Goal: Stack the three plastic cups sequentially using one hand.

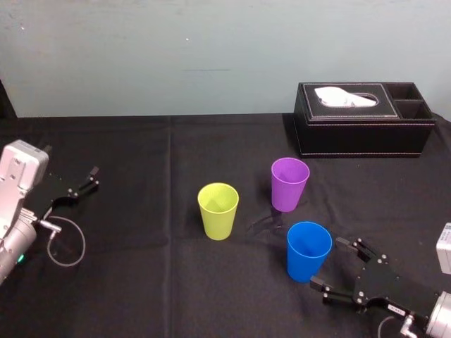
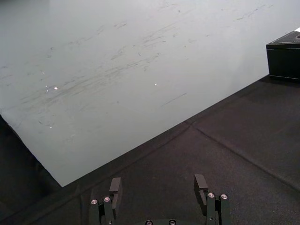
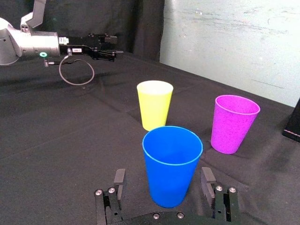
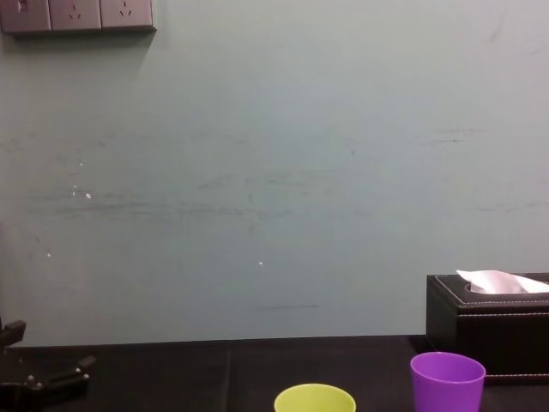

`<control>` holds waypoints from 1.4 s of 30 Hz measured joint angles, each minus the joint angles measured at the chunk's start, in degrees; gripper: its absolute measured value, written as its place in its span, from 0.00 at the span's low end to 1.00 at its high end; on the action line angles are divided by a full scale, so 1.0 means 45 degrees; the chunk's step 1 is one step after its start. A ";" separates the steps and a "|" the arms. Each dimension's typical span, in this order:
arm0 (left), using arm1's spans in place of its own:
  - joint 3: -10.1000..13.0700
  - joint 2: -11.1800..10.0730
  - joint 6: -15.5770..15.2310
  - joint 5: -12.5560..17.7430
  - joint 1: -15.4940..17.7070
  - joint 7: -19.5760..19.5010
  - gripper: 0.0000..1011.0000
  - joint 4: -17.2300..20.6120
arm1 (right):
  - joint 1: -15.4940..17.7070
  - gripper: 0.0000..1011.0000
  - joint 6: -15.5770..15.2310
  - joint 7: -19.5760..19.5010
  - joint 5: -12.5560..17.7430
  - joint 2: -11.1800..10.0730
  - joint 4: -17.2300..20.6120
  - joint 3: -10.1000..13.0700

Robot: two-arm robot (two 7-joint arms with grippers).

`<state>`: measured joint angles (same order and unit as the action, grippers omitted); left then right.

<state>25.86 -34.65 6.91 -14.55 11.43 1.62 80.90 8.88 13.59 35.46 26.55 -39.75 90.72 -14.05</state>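
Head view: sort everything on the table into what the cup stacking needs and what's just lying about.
Job in hand: blue cup, yellow-green cup and purple cup, all upright and apart; right pincer, open at the blue cup.

Lying about: black tissue box at the far right; left pincer, open, parked at the left.

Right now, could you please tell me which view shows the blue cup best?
The right wrist view: the blue cup stands close, whole, rim to base, before the open right gripper. The head view shows the cup from above, smaller, rim and side.
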 joint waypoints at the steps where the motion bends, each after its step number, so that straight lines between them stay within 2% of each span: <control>1: 0.0000 0.0000 0.0000 0.0000 0.0000 -0.0001 1.00 0.0000 | -0.0052 0.99 -0.0052 0.0032 -0.0005 0.0048 -0.0041 -0.0004; 22: 0.0000 0.0001 0.0000 0.0000 -0.0001 -0.0001 1.00 0.0000 | -0.0892 0.99 -0.0655 0.0090 -0.0046 0.0668 -0.0538 -0.0444; 42: -0.0001 0.0000 0.0000 0.0000 0.0000 0.0000 1.00 0.0000 | -0.1536 0.99 -0.0784 -0.0637 -0.1003 0.1160 -0.0659 -0.0776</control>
<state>25.86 -34.65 6.91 -14.55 11.43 1.62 80.90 1.96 10.06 32.60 22.03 -34.52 87.75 -17.54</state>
